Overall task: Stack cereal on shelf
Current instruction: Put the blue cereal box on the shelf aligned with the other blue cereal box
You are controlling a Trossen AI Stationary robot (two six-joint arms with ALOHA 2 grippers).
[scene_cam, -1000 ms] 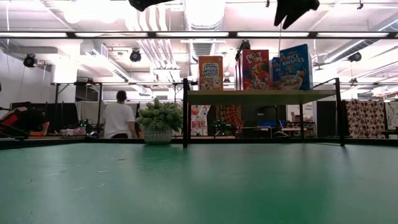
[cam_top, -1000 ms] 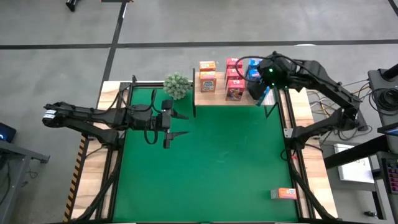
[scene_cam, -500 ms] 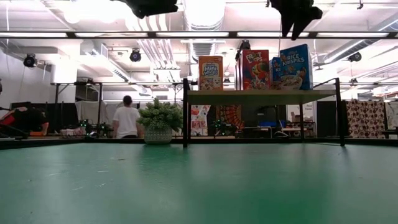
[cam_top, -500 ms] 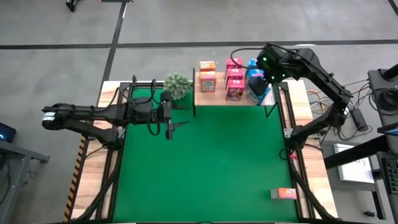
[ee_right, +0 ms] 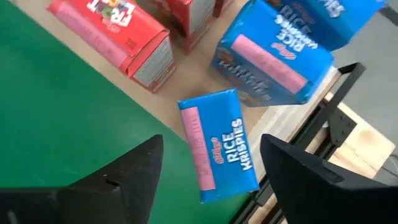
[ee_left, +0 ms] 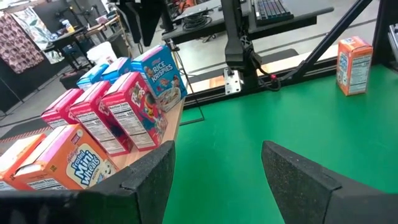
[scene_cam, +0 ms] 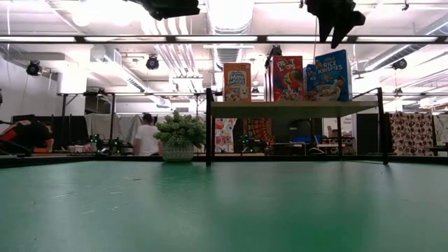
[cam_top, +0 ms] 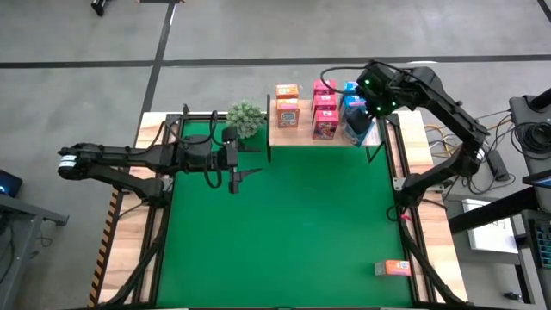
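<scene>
The shelf (cam_top: 297,135) stands at the table's far edge, and several cereal boxes stand upright on it: orange (cam_top: 287,110), red (cam_top: 325,125) and blue (cam_top: 351,105). My right gripper (ee_right: 211,142) hangs open above the shelf's right end, pointing steeply down. Its fingers stand on either side of the nearest blue box (ee_right: 217,146) and above it, apart from it. That box stands at the board's front right corner (scene_cam: 333,73). My left gripper (cam_top: 251,159) hovers open over the table's left half with nothing between its fingers (ee_left: 149,180). One orange box (cam_top: 396,268) lies at the near right.
A small green plant (cam_top: 245,116) stands on the table just left of the shelf. The shelf's black side supports (scene_cam: 208,126) reach down to the green table top (cam_top: 301,224). A person (scene_cam: 148,136) is in the room behind.
My right gripper has swung toward the table's far edge over the blue boxes and tipped more steeply down; the blue box below it has stayed in place. My left gripper has swung slightly toward the far edge.
</scene>
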